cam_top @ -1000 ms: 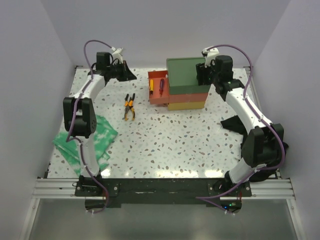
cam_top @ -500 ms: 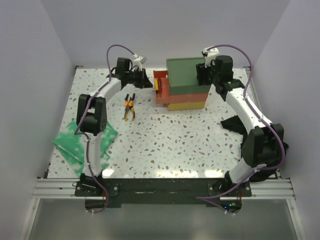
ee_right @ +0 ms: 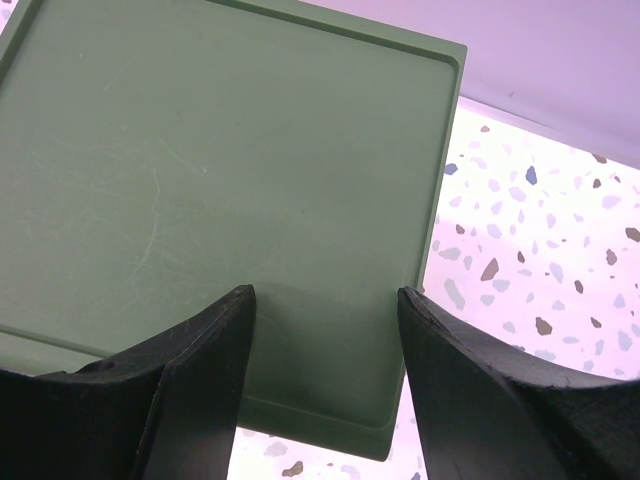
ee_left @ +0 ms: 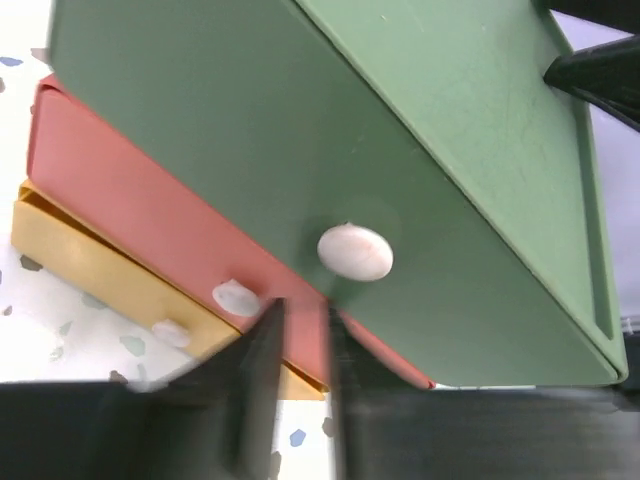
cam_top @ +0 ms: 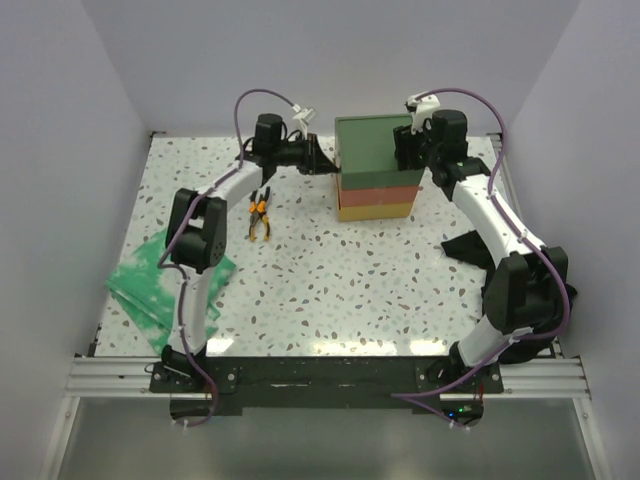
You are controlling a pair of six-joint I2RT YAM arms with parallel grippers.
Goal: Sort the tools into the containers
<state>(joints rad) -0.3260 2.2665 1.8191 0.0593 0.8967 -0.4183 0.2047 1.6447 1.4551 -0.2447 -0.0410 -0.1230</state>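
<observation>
from my seat i see the left gripper (cam_top: 321, 158) up against the left face of the drawer stack (cam_top: 375, 165), which sits toward the far side of the table (cam_top: 340, 290). on its wrist camera the two fingers (ee_left: 262, 370) stand only a narrow slit apart, with the red drawer's front (ee_left: 130, 190) showing through the slit and nothing held between them. their tips sit just under the white knob (ee_left: 355, 252) of the green drawer and beside the red drawer's own knob (ee_left: 236, 296). from the top view all three drawers look pushed in. the right gripper (ee_right: 325, 293) hangs over the near right part of the stack's green top, jaws spread wide and holding nothing; i cannot tell whether the tips touch the lid. one pair of pliers (cam_top: 259, 215) with orange and black handles lies on the table left of the stack, well apart from it. a green patterned cloth (cam_top: 150, 290) lies at the left edge, a black cloth (cam_top: 468, 246) at the right.
</observation>
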